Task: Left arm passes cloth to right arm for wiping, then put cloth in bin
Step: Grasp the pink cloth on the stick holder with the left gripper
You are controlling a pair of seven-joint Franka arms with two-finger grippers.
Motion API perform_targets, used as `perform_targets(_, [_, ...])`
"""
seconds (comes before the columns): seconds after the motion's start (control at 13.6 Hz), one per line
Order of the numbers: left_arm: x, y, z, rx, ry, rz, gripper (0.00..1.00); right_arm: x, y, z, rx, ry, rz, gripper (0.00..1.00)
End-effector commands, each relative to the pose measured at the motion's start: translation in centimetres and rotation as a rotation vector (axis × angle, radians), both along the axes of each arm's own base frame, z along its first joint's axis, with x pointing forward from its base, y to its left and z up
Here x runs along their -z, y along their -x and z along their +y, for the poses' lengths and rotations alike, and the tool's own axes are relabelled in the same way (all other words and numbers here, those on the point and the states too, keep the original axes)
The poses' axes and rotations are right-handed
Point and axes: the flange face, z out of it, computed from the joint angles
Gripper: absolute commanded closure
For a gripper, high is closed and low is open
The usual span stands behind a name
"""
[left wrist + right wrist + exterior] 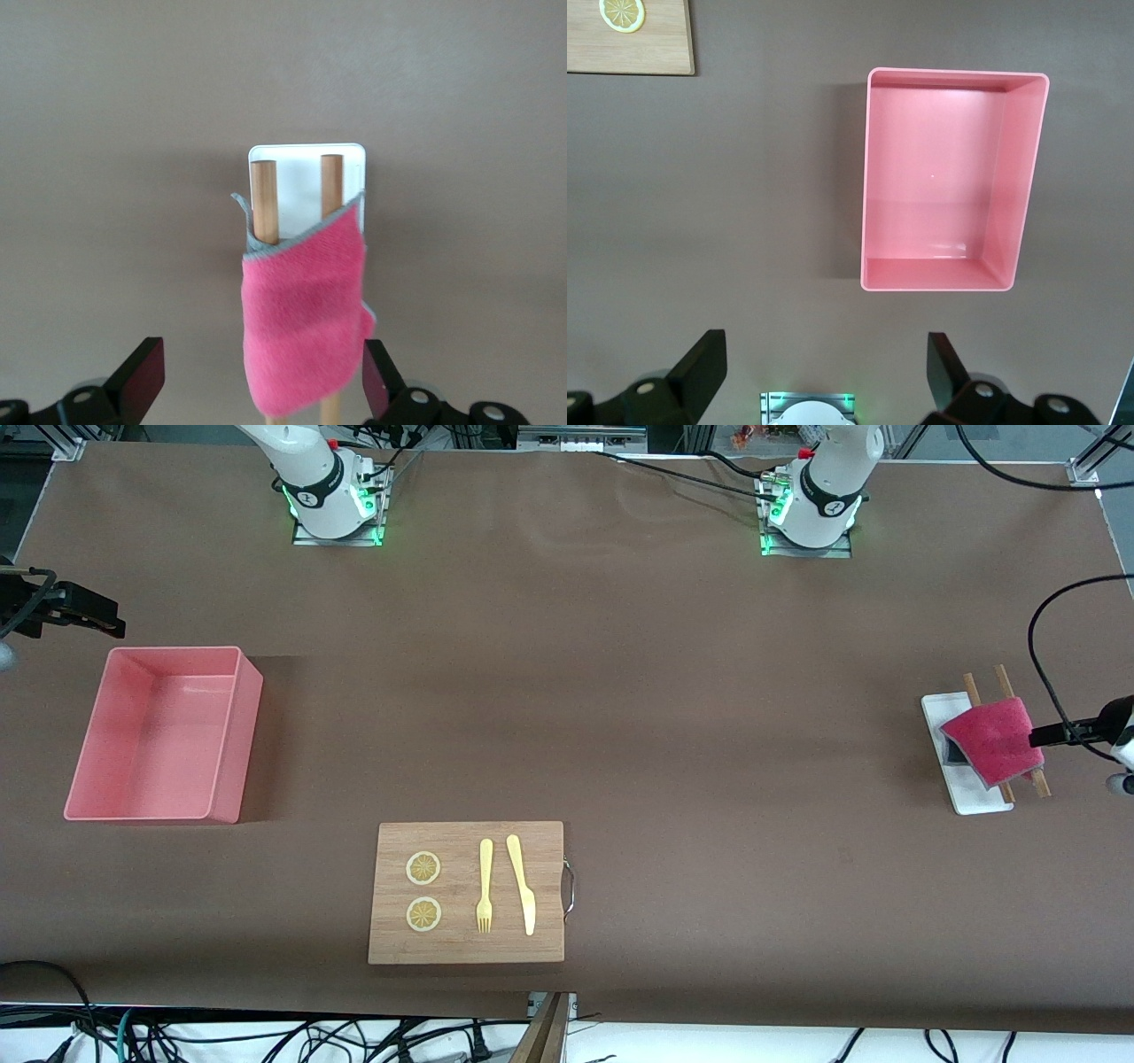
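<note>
The left wrist view shows the left gripper [257,385] spread wide, grasping nothing, above the fuzzy magenta cloth [301,323] draped over two wooden rods [264,202] on the small white tray [306,168]. The right wrist view shows the right gripper [824,372] likewise released, and the salmon-pink plastic bin [952,186] on the counter [620,691] holding nothing.

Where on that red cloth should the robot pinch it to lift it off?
Probably the cloth's free edge hanging past the white tray, coming from above. It drapes over two wooden sticks, so that end is raised off the table and the open left tool is still above it.
</note>
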Motion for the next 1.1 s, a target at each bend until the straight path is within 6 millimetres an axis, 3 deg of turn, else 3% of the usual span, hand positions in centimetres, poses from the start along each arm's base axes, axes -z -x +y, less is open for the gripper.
perform_targets(0.0, [1.2,0.0,1.6,0.031,0.0,0.003,0.08,-0.3,0.1,-0.2,0.005,0.011,-0.004,0.0])
perform_targets(0.22, [2.5,0.2,1.7,0.027,0.012,0.02,0.13,-0.3,0.1,-0.4,0.006,0.011,-0.004,0.0])
perform_targets(0.51, [3.0,0.2,1.7,0.026,0.015,0.027,0.35,-0.3,0.1,-0.4,0.006,0.011,-0.004,0.0])
perform_targets(0.73, [3.8,0.2,1.7,0.028,0.02,0.032,0.35,-0.3,0.1,-0.5,0.008,0.011,-0.004,0.0])
perform_targets(1.03, [4.3,0.1,1.7,0.026,0.024,0.035,0.45,-0.3,0.1,-0.5,0.008,0.011,-0.004,0.0])
